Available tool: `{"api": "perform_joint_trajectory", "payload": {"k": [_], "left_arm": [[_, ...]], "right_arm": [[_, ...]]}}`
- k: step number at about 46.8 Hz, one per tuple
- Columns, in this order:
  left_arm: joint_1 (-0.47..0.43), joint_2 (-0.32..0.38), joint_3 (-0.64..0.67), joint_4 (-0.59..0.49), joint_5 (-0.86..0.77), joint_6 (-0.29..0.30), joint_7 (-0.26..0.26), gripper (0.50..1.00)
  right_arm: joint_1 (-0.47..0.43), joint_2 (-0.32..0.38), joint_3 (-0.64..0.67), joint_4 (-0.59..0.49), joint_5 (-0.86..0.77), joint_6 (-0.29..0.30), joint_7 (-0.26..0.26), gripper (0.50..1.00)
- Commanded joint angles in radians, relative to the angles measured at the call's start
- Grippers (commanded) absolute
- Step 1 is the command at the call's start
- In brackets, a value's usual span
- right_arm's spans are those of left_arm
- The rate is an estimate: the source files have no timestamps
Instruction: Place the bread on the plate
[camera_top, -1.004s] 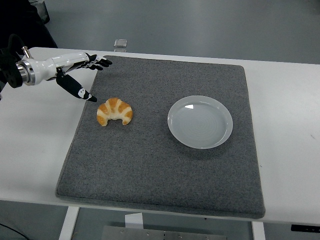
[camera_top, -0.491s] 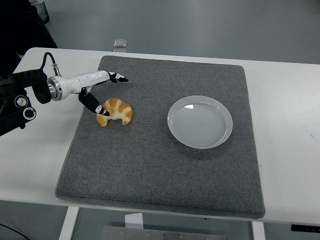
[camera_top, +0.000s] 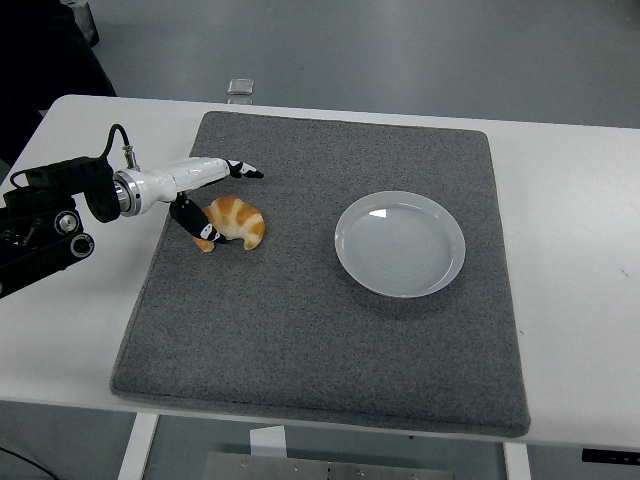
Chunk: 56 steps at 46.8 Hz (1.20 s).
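Note:
A golden croissant (camera_top: 236, 221) lies on the left part of a grey mat (camera_top: 320, 330). My left hand (camera_top: 222, 200) reaches in from the left with its fingers spread; the thumb rests against the croissant's left end and the other fingers (camera_top: 240, 169) stretch above its far side, apart from it. Nothing is grasped. An empty white plate (camera_top: 400, 243) sits on the mat to the right of the croissant, about a hand's length away. The right arm does not show.
The mat covers most of the white table (camera_top: 580, 250). A small clear object (camera_top: 240, 88) stands at the table's far edge, behind the mat. My left forearm (camera_top: 50, 215) lies over the table's left side.
My left hand has come in from the table's far left, moving right and down toward the croissant until its thumb reached the croissant's left end. Croissant and plate have stayed put.

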Motion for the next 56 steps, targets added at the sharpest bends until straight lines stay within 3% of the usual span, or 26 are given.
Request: {"api": "perform_joint_trajectory", "payload": {"k": [1, 38, 50, 56], "left_arm": [[0.001, -0.002, 0.002, 0.002, 0.000, 0.001, 0.000, 0.981], [-0.001, -0.024, 0.038, 0.028, 0.015, -0.004, -0.003, 0.973], [-0.001, -0.019, 0.038, 0.026, 0.018, -0.007, -0.003, 0.812], [-0.001, -0.016, 0.038, 0.023, 0.032, -0.007, -0.005, 0.767]], "right_arm": [[0.000, 0.000, 0.000, 0.000, 0.000, 0.000, 0.000, 0.952], [0.000, 0.000, 0.000, 0.000, 0.000, 0.000, 0.000, 0.952], [0.000, 0.000, 0.000, 0.000, 0.000, 0.000, 0.000, 0.952], [0.000, 0.000, 0.000, 0.000, 0.000, 0.000, 0.000, 0.952]]}}
